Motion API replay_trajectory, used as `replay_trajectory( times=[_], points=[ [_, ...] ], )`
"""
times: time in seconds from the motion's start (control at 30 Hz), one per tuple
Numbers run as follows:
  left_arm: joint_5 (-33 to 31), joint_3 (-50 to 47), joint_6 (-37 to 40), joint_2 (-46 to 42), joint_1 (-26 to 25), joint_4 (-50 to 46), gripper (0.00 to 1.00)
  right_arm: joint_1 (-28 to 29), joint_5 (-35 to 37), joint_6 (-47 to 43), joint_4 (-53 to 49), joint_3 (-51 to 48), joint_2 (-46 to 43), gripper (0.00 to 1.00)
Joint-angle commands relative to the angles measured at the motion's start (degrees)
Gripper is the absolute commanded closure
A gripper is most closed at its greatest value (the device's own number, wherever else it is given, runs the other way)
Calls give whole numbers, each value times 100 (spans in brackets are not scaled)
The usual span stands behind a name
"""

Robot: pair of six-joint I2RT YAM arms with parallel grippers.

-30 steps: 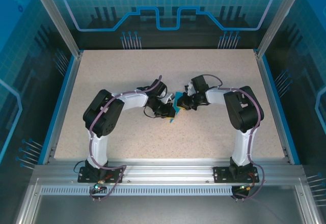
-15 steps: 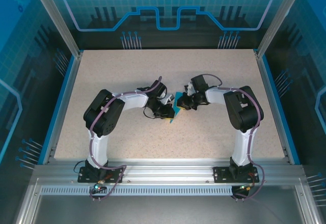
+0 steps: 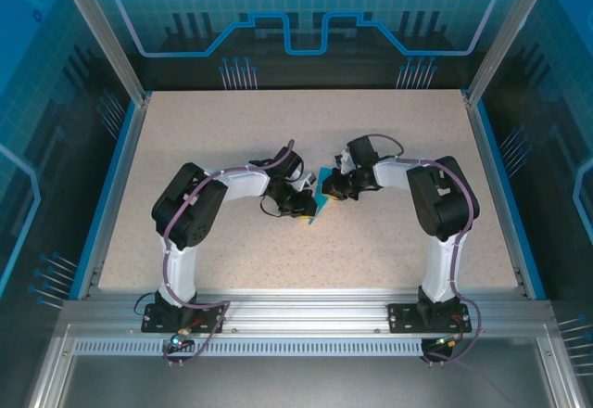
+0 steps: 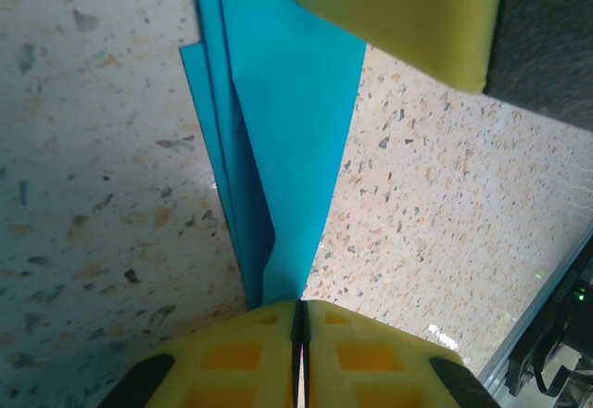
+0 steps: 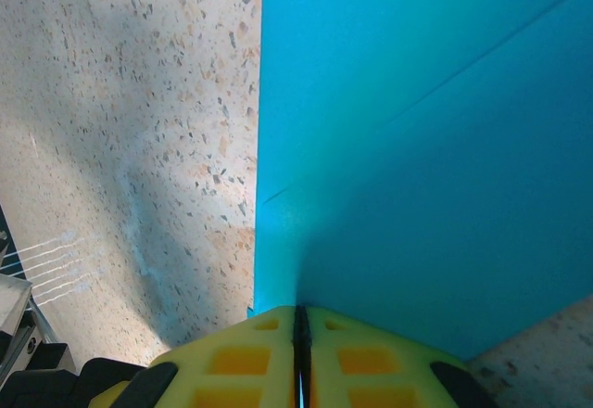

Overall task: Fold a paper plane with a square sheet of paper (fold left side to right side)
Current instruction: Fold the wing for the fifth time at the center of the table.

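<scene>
Left pincer (image 4: pixel 298 320) and right pincer (image 5: pixel 298 320) clamp shut on light, floppy paper (image 4: pixel 287 167), likely best gripped at creased edges.

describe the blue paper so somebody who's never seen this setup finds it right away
On the speckled beige table, look at the middle. There the left gripper and the right gripper each pinch the folded blue paper, a narrow layered wedge tapering to a point. Nothing else on the tabletop is thin, flat and bright blue; its neighbours are bulky yellow fingers.

top: overhead, far | wrists: close, downward | shared: paper (image 4: pixel 296 130)
</scene>
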Motion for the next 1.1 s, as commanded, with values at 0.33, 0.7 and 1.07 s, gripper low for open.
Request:
replay_trajectory(
  times=[0.33, 0.7, 1.07],
  points=[
    [11, -355, 162, 58, -55, -203, 89, 15, 520, -140, -711, -4, 341, 88],
    [45, -620, 368, -234, -208, -314, 89, -12, 514, -156, -773, 22, 409, 88],
    [43, -736, 427, -411, -317, -326, 89, -12, 494, -156, -773, 14, 446, 88]
  ],
)
